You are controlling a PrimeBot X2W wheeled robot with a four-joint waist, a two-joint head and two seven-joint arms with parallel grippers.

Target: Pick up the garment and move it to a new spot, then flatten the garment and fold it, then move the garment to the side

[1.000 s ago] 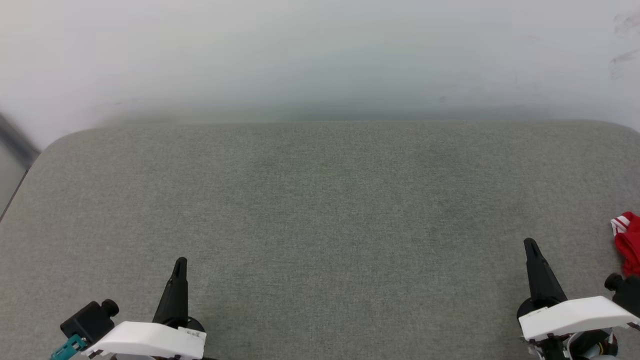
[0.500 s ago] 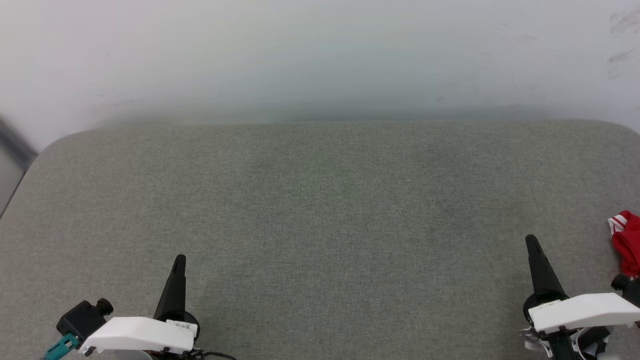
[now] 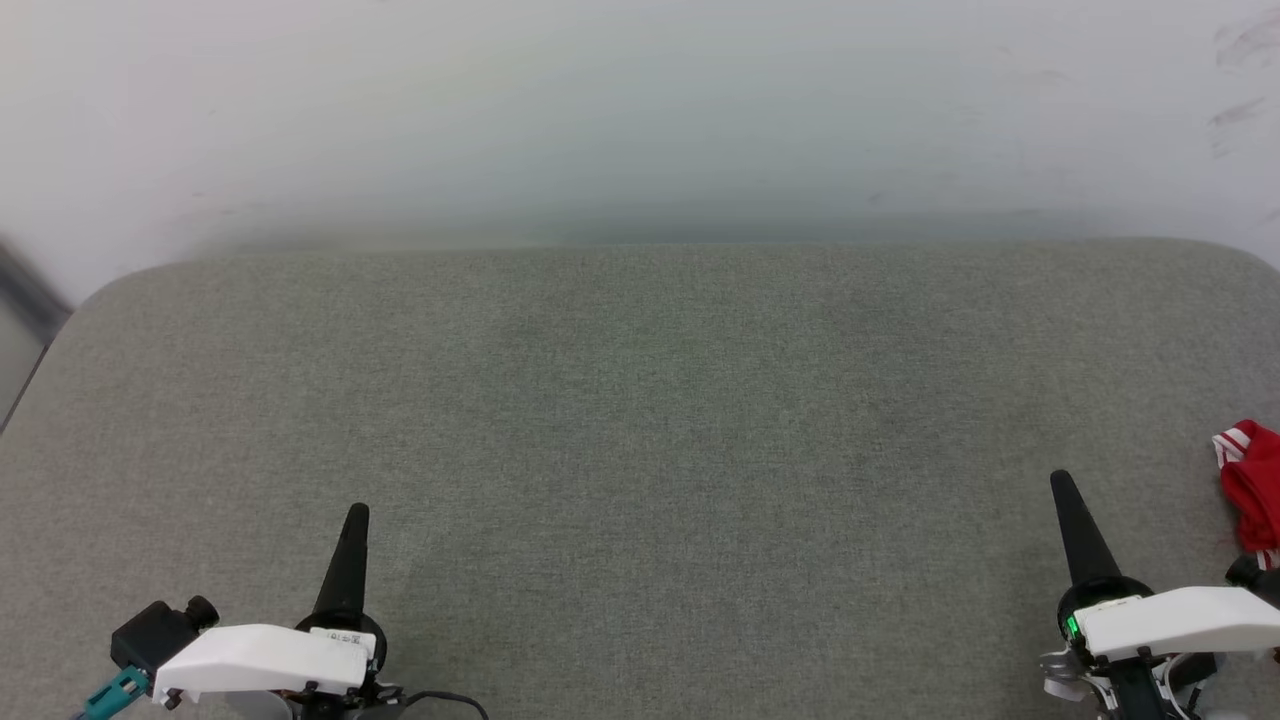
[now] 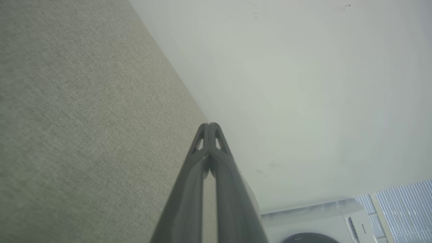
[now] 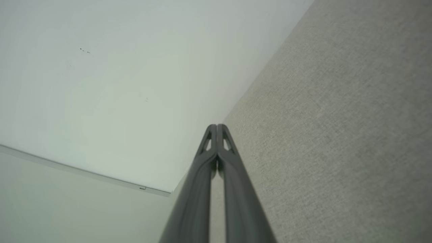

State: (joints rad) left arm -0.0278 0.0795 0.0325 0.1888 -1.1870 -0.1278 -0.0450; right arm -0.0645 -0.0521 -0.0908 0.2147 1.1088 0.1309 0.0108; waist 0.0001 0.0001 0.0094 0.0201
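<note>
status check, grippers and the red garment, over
Left gripper shut, empty. Right gripper shut, empty. Garment on grey surface, right of right gripper, partly out of frame, untouched. Nothing between them.

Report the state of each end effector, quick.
Left end effector: closed, holding nothing.
Right end effector: closed, holding nothing.

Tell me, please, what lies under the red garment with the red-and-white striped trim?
The red garment with red-and-white striped trim rests on the grey woven fabric surface. Whatever its bunched cloth covers is hidden, and the picture's edge cuts the rest off.
</note>
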